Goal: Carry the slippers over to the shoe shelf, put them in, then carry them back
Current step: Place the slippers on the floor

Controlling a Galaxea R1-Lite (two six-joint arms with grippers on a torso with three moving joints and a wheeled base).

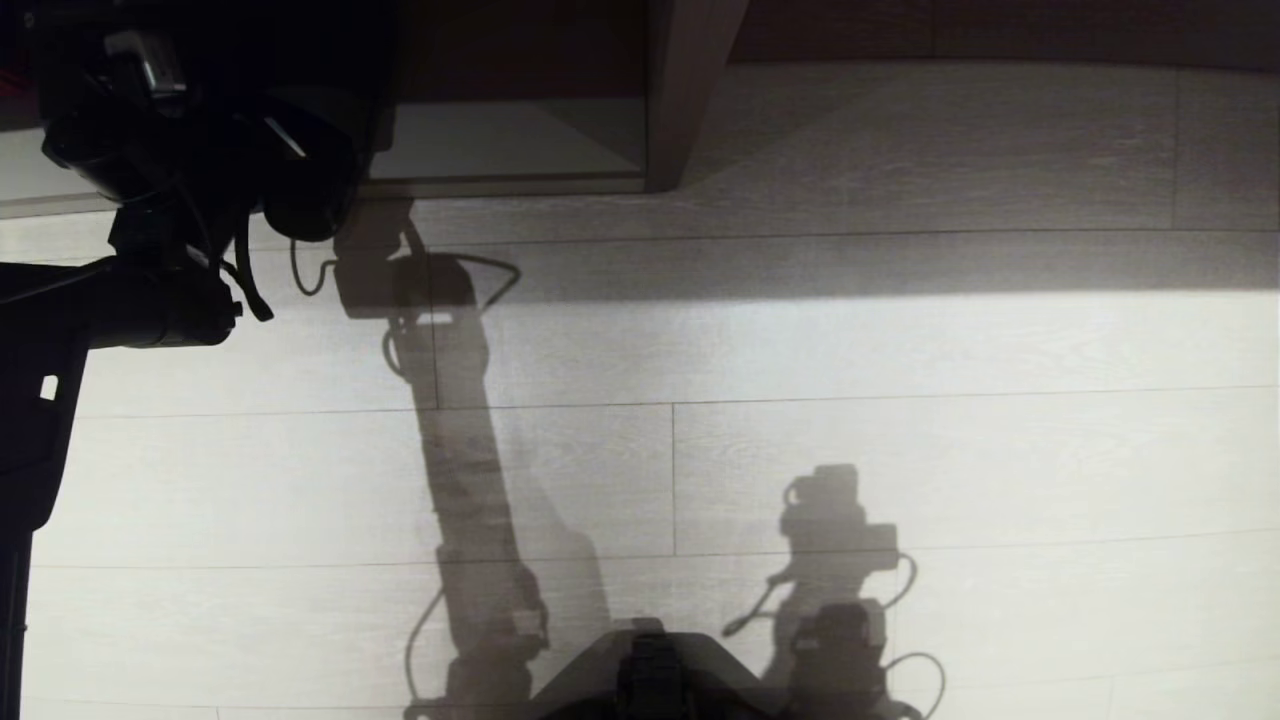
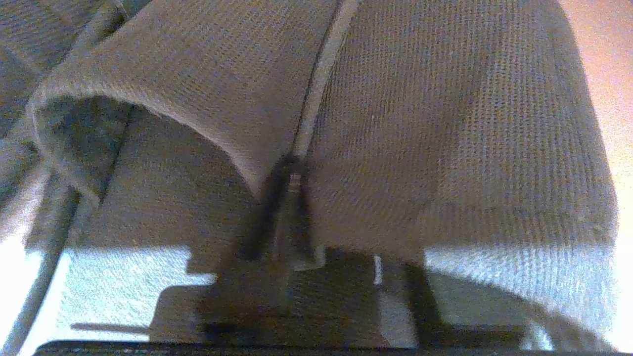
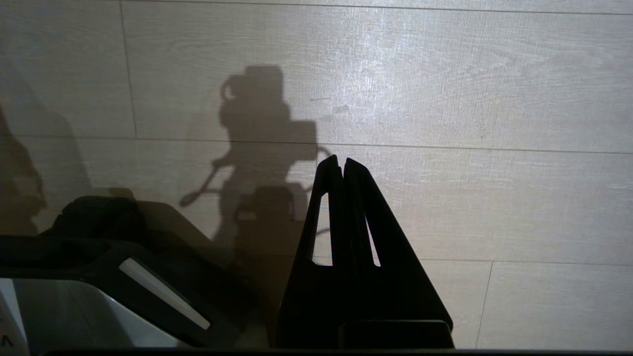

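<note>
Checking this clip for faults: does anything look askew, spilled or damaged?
Nothing stands out. The slippers lie side by side before the left gripper; the floor shows only shadows, and the right gripper hangs shut.

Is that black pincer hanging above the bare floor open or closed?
Closed. In the right wrist view the right gripper has its two fingers pressed together at the tips, holding nothing, above the floor.

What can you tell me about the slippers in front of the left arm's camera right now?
The slippers fill the left wrist view: two woven, coarse-knit fabric uppers pressed side by side, grey-brown in shade and bluish where light strikes them. A pale edge strip runs along the seam between them. One shows its open mouth with a folded rim. A dark finger of the left tool sits at the seam, where the uppers meet. In the head view they cannot be made out.
</note>
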